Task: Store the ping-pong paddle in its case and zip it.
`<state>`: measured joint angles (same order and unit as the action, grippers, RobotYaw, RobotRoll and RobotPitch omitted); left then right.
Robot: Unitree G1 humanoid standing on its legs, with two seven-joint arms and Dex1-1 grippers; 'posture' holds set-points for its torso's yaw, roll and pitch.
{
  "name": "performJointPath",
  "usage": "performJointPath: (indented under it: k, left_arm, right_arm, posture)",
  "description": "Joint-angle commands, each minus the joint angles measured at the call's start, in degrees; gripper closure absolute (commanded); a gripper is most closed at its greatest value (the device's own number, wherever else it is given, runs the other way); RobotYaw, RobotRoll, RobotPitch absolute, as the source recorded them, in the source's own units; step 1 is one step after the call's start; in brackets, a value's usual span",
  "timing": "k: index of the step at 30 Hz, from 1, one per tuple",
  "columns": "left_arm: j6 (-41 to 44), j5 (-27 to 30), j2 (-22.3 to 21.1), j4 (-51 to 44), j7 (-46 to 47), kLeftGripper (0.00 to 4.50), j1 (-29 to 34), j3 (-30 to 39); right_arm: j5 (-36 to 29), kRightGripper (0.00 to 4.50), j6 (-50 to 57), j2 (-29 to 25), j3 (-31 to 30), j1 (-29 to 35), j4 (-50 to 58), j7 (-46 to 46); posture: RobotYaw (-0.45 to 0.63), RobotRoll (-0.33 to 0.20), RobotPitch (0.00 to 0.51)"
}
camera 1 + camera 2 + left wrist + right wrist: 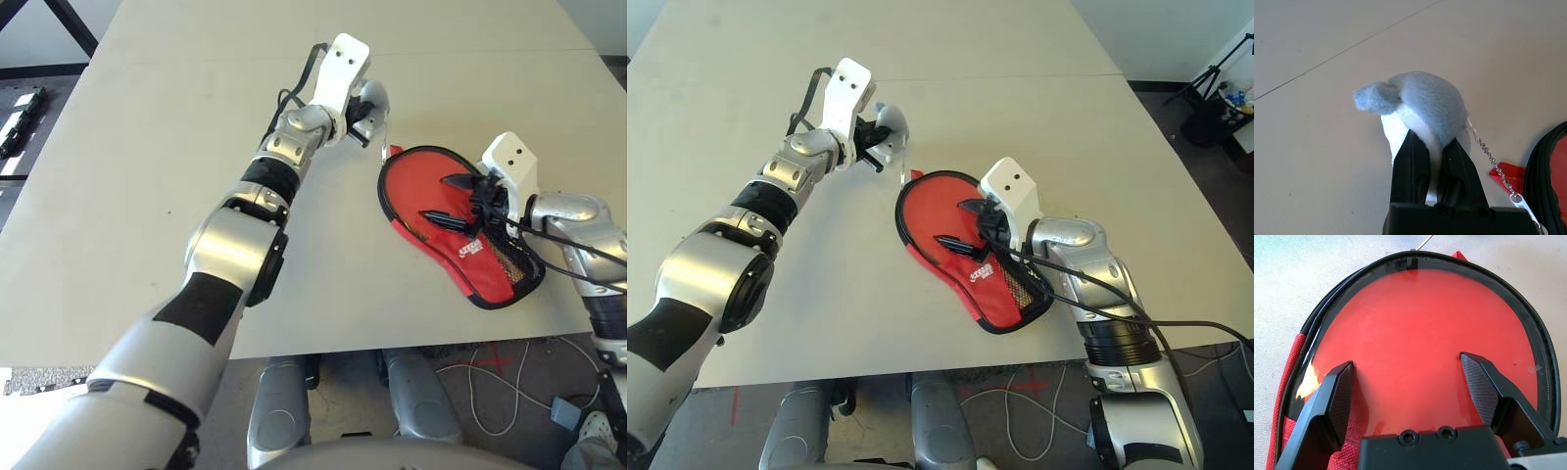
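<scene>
The red case (487, 271) lies on the table at the right, its mesh pocket end near the front edge. Inside its black zipper edge shows the smooth red face of the ping-pong paddle (1415, 318); its handle is hidden. My right gripper (1408, 364) is open, its fingers spread just over the paddle's face (411, 186). My left gripper (1432, 142) is shut on the grey plush charm (1425, 100), just beyond the case's round end. A thin chain (1488, 156) runs from the charm to the zipper pull (1520, 203) at the case's edge.
The pale table (147, 196) stretches wide and bare to the left and far side. Its front edge runs close under the case. Cables (490, 392) lie on the floor below that edge.
</scene>
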<state>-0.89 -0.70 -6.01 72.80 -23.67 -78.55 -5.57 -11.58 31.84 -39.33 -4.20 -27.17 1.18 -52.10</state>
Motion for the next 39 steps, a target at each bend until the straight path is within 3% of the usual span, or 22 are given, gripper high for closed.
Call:
performJointPath:
  k: [1, 11, 17, 29, 31, 39]
  left_arm:
    - [-1.29, -0.79, 1.43, 0.42, -1.74, 4.45, -2.22, 0.91]
    - [3.53, 1.00, 7.15, -5.48, -17.31, 4.45, -2.66, 0.92]
    - [7.61, 0.42, 9.54, -10.88, -20.91, 4.45, -0.09, -0.95]
    - [13.28, 1.27, 10.84, -18.77, -22.25, 0.50, 3.16, -1.18]
    - [14.22, 1.62, 10.59, -20.02, -22.63, 0.02, 3.16, -1.05]
    - [19.40, 3.26, 6.41, -27.61, -23.77, 0.02, 2.27, -0.05]
  right_arm:
    - [0.51, 0.00, 3.62, 0.55, -2.98, 3.35, -1.82, -0.06]
    - [0.61, 0.00, 3.77, 0.89, -2.74, 3.84, -1.45, 0.33]
    - [0.83, 0.00, 3.32, 1.40, -3.04, 3.11, -2.25, 0.35]
    - [1.16, 0.00, 3.08, 2.12, -3.04, 3.16, -2.60, 0.78]
    - [1.22, 0.00, 3.08, 2.27, -3.06, 3.21, -2.60, 0.87]
    - [1.19, 0.00, 3.37, 2.45, -3.22, 3.31, -2.43, 0.99]
  posture:
    - [-0.15, 0.000, 0.277]
    - [-0.14, 0.000, 0.280]
    - [-0.14, 0.000, 0.276]
    - [-0.14, 0.000, 0.272]
    - [-0.14, 0.000, 0.270]
    - [-0.13, 0.000, 0.271]
